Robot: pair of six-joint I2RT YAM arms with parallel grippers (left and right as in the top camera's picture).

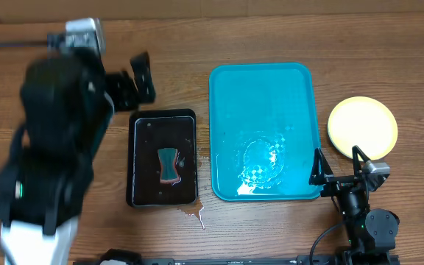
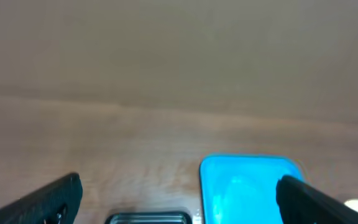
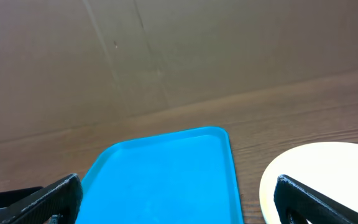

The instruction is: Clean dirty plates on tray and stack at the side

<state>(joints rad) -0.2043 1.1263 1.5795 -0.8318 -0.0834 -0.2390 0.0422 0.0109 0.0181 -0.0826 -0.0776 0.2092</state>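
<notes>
- Plates (image 1: 363, 126) sit as a pale yellow round on the table (image 1: 256, 221), just right of the tray (image 1: 260, 96) and off it. From above only the top one shows, so how many lie under it cannot be told.
- The tray holds no plate. Only a wet, shiny patch (image 1: 263, 165) lies near its front end.
- Judged from this, the cleaning and stacking look finished or nearly so, and nothing dirty is left in sight.
- The black tray (image 1: 132, 158), left of the turquoise one, holds dark water and a sponge (image 1: 168, 165). A small spill (image 1: 195, 214) marks the wood by its front corner.
- The left gripper (image 1: 135, 81) hangs above the table behind the black tray, fingers wide apart and empty.
- The right gripper (image 1: 336, 156) hovers between tray and plates, fingers spread, gripping nothing.
</notes>
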